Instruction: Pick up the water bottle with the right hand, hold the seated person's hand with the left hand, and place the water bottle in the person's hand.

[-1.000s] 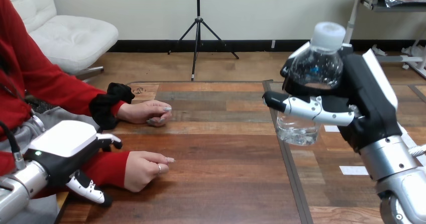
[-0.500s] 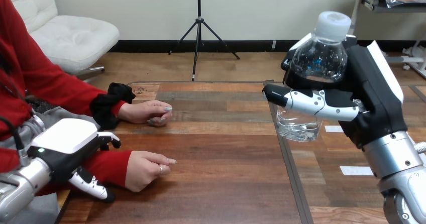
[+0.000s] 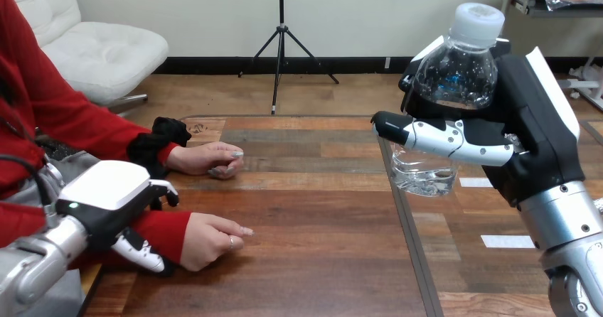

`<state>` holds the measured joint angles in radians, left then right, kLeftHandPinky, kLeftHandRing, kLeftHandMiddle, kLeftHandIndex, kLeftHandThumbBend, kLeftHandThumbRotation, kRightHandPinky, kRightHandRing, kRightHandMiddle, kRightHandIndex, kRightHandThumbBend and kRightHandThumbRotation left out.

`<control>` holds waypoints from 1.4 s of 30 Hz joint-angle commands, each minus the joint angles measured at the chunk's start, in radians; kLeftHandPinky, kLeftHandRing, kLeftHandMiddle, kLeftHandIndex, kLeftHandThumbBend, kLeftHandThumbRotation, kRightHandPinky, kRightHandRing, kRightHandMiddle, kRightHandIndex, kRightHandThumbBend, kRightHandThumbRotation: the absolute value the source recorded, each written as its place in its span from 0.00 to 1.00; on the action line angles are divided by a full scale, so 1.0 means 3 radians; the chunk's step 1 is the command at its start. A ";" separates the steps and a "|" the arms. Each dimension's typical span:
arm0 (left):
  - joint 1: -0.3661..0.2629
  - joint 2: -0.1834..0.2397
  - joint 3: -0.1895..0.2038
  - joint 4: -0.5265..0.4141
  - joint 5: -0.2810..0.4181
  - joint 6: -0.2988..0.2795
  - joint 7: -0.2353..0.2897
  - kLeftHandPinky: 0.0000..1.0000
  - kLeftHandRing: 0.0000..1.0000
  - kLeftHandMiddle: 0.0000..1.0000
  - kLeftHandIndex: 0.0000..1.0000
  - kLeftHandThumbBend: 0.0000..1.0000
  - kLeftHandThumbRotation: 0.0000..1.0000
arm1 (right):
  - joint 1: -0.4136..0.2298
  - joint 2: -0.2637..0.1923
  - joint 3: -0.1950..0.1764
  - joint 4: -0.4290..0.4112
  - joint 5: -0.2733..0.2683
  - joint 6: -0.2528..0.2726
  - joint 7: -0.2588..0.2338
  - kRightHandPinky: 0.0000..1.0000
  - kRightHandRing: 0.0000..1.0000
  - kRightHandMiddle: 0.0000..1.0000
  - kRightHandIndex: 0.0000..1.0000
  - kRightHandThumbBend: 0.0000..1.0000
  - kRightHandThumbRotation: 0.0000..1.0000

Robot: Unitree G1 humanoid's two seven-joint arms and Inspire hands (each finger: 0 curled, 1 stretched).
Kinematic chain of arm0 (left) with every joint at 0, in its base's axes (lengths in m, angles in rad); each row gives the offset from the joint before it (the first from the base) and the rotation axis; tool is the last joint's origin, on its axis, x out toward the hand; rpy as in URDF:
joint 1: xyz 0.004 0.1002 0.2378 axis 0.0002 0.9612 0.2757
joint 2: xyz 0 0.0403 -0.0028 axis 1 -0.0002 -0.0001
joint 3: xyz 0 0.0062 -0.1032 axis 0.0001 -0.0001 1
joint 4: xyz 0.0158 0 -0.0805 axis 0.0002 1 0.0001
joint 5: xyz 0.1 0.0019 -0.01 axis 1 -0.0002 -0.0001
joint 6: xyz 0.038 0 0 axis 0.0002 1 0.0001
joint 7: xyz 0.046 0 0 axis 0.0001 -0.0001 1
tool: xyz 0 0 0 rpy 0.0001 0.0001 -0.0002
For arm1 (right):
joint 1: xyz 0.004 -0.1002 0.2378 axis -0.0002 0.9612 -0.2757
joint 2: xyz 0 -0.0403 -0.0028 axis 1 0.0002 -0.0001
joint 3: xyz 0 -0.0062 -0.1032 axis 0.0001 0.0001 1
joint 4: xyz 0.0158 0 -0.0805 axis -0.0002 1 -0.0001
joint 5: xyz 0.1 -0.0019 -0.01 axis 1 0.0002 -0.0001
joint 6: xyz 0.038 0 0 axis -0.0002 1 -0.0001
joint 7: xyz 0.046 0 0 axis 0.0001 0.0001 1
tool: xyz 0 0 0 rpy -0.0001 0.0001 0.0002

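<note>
Right hand at the view's right, fingers wrapped tight round the water bottle; bottle upright, cap up, lifted clear of the desk, a little water in its bottom. Left hand at lower left sits over the red-sleeved wrist of the person's nearer hand; cannot tell if it grips. That hand rests loosely curled on the desk, well apart from the bottle; person's farther hand rests on the desk beyond it

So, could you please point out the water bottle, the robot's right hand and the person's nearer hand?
water bottle (image 3: 455, 75): head view, clear upper body.
right hand (image 3: 525, 129): head view, black palm side.
person's nearer hand (image 3: 204, 239): head view, back of the hand.
</note>
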<state>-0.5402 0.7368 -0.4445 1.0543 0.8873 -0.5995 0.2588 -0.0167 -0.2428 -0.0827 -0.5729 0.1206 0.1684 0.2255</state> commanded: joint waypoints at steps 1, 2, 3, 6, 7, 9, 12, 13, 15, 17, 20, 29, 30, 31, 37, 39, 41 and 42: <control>-0.0137 -0.0191 -0.0137 0.0077 0.0027 0.0057 0.0006 0.53 0.58 0.63 0.70 1.00 0.29 | -0.0233 -0.0019 -0.0075 -0.0238 0.0064 0.0044 -0.0059 0.18 0.23 0.31 0.34 0.78 0.00; -0.0142 -0.0206 -0.0145 0.0080 0.0023 0.0068 0.0003 0.53 0.58 0.63 0.70 1.00 0.28 | -0.0235 -0.0017 -0.0070 -0.0251 0.0060 0.0057 -0.0061 0.18 0.23 0.30 0.33 0.78 0.00; -0.0146 -0.0215 -0.0152 0.0083 0.0018 0.0075 0.0002 0.53 0.58 0.63 0.69 1.00 0.27 | -0.0237 -0.0016 -0.0068 -0.0261 0.0057 0.0068 -0.0062 0.18 0.23 0.30 0.33 0.78 0.00; -0.0148 -0.0245 -0.0164 0.0085 0.0004 0.0091 0.0020 0.53 0.58 0.62 0.67 1.00 0.24 | -0.0243 -0.0015 -0.0059 -0.0280 0.0049 0.0087 -0.0062 0.17 0.23 0.30 0.33 0.77 0.00; -0.0148 -0.0251 -0.0166 0.0085 0.0000 0.0094 0.0025 0.52 0.57 0.62 0.67 1.00 0.23 | -0.0244 -0.0015 -0.0058 -0.0284 0.0048 0.0091 -0.0061 0.17 0.23 0.30 0.33 0.77 0.00; -0.0142 -0.0273 -0.0164 0.0063 -0.0010 0.0112 0.0040 0.50 0.56 0.60 0.65 1.00 0.21 | -0.0249 -0.0012 -0.0053 -0.0288 0.0048 0.0097 -0.0059 0.17 0.23 0.30 0.33 0.77 0.00; -0.0132 -0.0298 -0.0163 0.0021 -0.0020 0.0145 0.0034 0.46 0.52 0.57 0.61 1.00 0.18 | -0.0254 -0.0009 -0.0045 -0.0292 0.0039 0.0101 -0.0058 0.17 0.23 0.30 0.33 0.77 0.00; -0.0130 -0.0303 -0.0164 0.0012 -0.0023 0.0153 0.0032 0.45 0.51 0.56 0.60 1.00 0.18 | -0.0255 -0.0008 -0.0043 -0.0293 0.0036 0.0102 -0.0059 0.17 0.23 0.30 0.33 0.77 0.00; -0.0120 -0.0318 -0.0164 -0.0031 -0.0030 0.0180 0.0009 0.43 0.50 0.55 0.59 1.00 0.16 | -0.0257 -0.0008 -0.0033 -0.0297 0.0018 0.0102 -0.0062 0.17 0.23 0.30 0.33 0.78 0.00; -0.0106 -0.0329 -0.0161 -0.0084 -0.0038 0.0208 -0.0018 0.42 0.48 0.54 0.57 1.00 0.14 | -0.0258 -0.0008 -0.0025 -0.0299 0.0012 0.0104 -0.0062 0.17 0.23 0.30 0.33 0.78 0.00; -0.0079 -0.0339 -0.0157 -0.0179 -0.0047 0.0252 -0.0060 0.39 0.46 0.52 0.55 1.00 0.11 | -0.0261 -0.0005 -0.0015 -0.0298 0.0019 0.0104 -0.0054 0.17 0.23 0.31 0.33 0.78 0.00; 0.0016 -0.0316 -0.0152 -0.0508 -0.0046 0.0382 -0.0275 0.39 0.44 0.50 0.52 1.00 0.03 | -0.0266 0.0016 0.0021 -0.0279 0.0021 0.0093 -0.0050 0.19 0.24 0.32 0.34 0.80 0.00; 0.0026 -0.0310 -0.0153 -0.0542 -0.0043 0.0394 -0.0296 0.39 0.44 0.50 0.52 0.99 0.02 | -0.0266 0.0020 0.0026 -0.0277 0.0020 0.0094 -0.0052 0.19 0.24 0.32 0.34 0.80 0.00; 0.0035 -0.0305 -0.0152 -0.0570 -0.0042 0.0405 -0.0314 0.39 0.44 0.50 0.52 0.99 0.02 | -0.0266 0.0022 0.0029 -0.0276 0.0020 0.0095 -0.0054 0.19 0.24 0.32 0.34 0.80 0.00; 0.0094 -0.0279 -0.0120 -0.0736 -0.0088 0.0452 -0.0470 0.39 0.43 0.49 0.51 0.98 0.00 | -0.0263 0.0040 0.0053 -0.0263 0.0007 0.0095 -0.0064 0.20 0.25 0.32 0.34 0.81 0.00; 0.0115 -0.0263 -0.0113 -0.0797 -0.0094 0.0464 -0.0513 0.38 0.42 0.48 0.51 0.98 0.00 | -0.0264 0.0044 0.0059 -0.0252 0.0006 0.0086 -0.0065 0.20 0.25 0.32 0.34 0.81 0.00; 0.0133 -0.0250 -0.0108 -0.0850 -0.0096 0.0481 -0.0554 0.38 0.42 0.48 0.50 0.98 0.00 | -0.0265 0.0046 0.0062 -0.0245 0.0010 0.0081 -0.0065 0.20 0.25 0.32 0.34 0.81 0.00; 0.0142 -0.0246 -0.0105 -0.0875 -0.0096 0.0490 -0.0573 0.38 0.42 0.48 0.50 0.98 0.00 | -0.0265 0.0046 0.0063 -0.0243 0.0014 0.0081 -0.0064 0.20 0.25 0.33 0.34 0.81 0.00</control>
<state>-0.5279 0.6796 -0.4560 0.8470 0.8699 -0.4650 0.1184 -0.0169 -0.2387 -0.0666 -0.6161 0.1190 0.2057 0.2214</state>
